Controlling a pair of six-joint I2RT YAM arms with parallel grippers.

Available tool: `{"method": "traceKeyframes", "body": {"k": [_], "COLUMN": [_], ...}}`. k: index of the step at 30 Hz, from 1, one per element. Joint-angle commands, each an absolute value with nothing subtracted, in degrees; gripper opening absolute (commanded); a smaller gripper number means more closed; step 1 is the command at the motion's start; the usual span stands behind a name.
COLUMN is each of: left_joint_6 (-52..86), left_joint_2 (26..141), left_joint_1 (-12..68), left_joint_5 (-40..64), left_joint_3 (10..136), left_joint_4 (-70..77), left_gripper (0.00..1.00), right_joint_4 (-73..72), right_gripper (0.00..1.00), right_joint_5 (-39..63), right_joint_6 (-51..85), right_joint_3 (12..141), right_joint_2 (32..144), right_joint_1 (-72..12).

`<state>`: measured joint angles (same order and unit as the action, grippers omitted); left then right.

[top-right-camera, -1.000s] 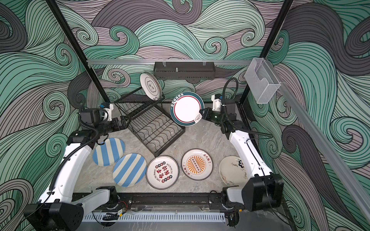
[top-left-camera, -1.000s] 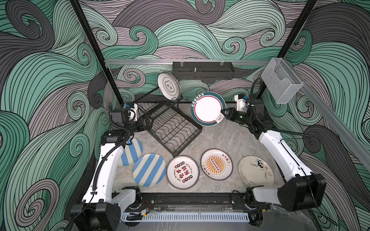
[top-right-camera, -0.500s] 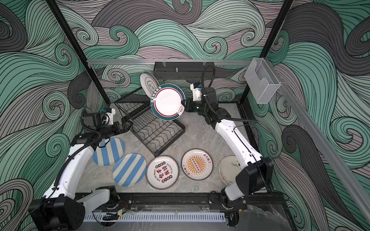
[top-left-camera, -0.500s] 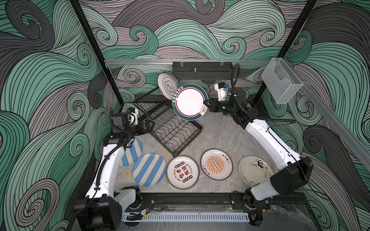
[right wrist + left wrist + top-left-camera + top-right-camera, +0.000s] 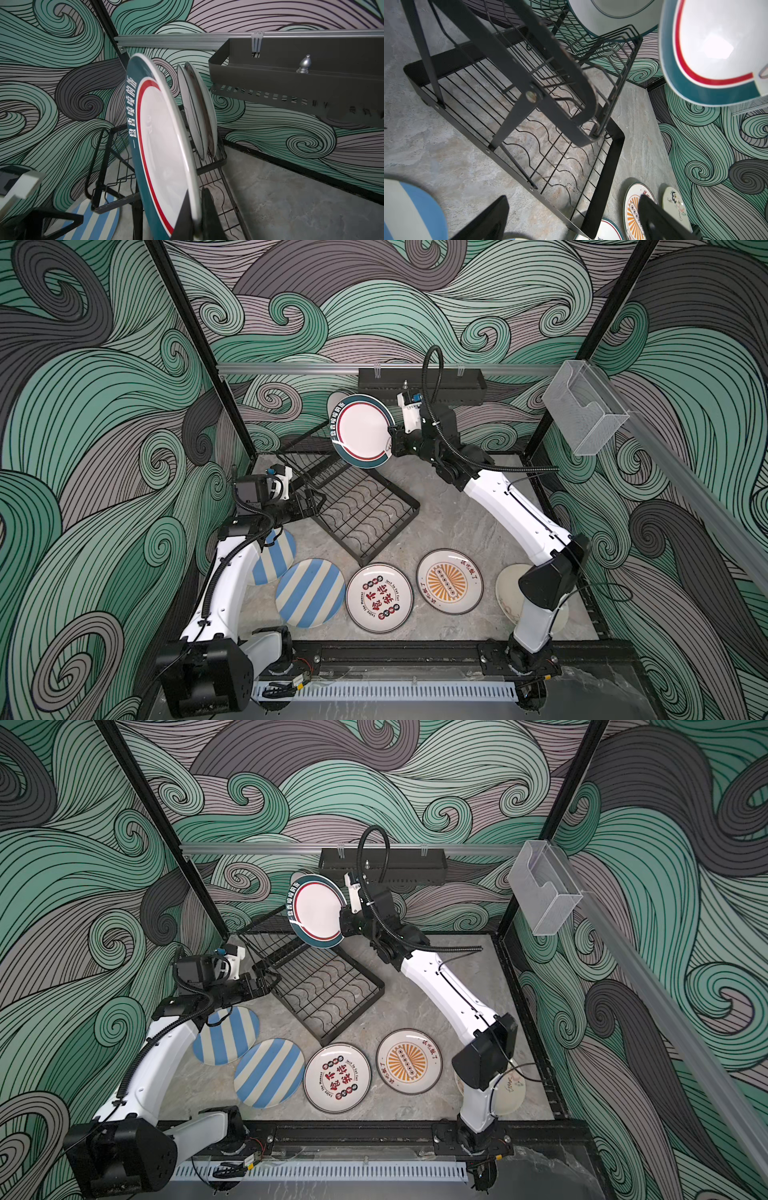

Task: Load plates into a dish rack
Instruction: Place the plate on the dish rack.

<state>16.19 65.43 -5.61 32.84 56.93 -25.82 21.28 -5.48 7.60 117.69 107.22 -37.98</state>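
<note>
My right gripper is shut on the rim of a white plate with a red ring and teal border. It holds the plate on edge above the dish rack, close to two plates standing in the upper shelf. My left gripper is open beside the rack's left side, holding nothing. Two striped plates, a red-and-black character plate, an orange sunburst plate and a cream plate lie flat in front.
A black perforated tray hangs on the back rail just behind the held plate. A silver mesh box is fixed at the right rail. Black frame posts stand at the back corners.
My right arm has carried the teal-rimmed plate left and back, from right of the rack to above its upper shelf. My left gripper has edged slightly toward the rack.
</note>
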Motion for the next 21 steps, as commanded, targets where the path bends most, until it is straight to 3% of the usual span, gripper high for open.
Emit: {"method": "traceKeyframes", "body": {"k": [1,12,21], "left_joint_6": [16.96,17.15,17.23], "left_joint_2": [66.34,66.79,66.96], "left_joint_1": [-6.15,-6.15,-6.15], "left_joint_5": [35.37,35.66,35.72], "left_joint_3": [56.79,56.69,56.69], "left_joint_4": [-24.34,-24.53,-24.61], "left_gripper": [0.99,0.99,0.99], "right_joint_4": [19.62,17.74,17.61], "right_gripper": [0.00,0.00,0.00], "right_joint_5": [-14.73,-26.70,-30.53], "right_joint_6": [2.23,-4.79,-8.38], "right_joint_3": [123.59,137.15,145.83], "right_joint_2": [110.48,121.73,126.22], "right_joint_1": [-39.98,-44.11,-45.52]}}
